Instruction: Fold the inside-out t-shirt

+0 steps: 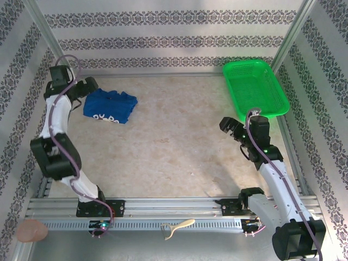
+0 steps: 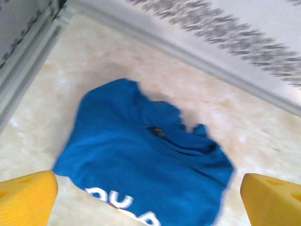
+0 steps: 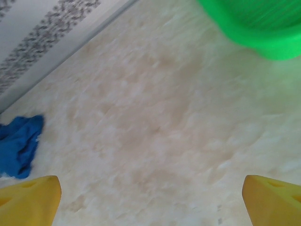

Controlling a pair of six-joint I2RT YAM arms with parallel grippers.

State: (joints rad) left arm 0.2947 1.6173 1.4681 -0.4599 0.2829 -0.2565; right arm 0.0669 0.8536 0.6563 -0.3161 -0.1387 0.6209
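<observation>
At three o'clock on the table (image 1: pixel 174 147), the right gripper (image 1: pixel 227 126) hangs with its fingers spread wide and nothing between them. Farther off, at ten o'clock, the shirt (image 1: pixel 110 106) lies bunched in a rough fold, white lettering along its near edge. The left gripper (image 1: pixel 87 87) hovers just beside it, fingers spread wide too. A green basket (image 1: pixel 244 62) sits at one o'clock.

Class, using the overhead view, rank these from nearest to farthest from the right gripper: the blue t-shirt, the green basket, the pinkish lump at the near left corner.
1. green basket: just beyond the right gripper, in the far right corner.
2. blue t-shirt: across on the far left side.
3. pinkish lump: near left corner, diagonally opposite.
</observation>
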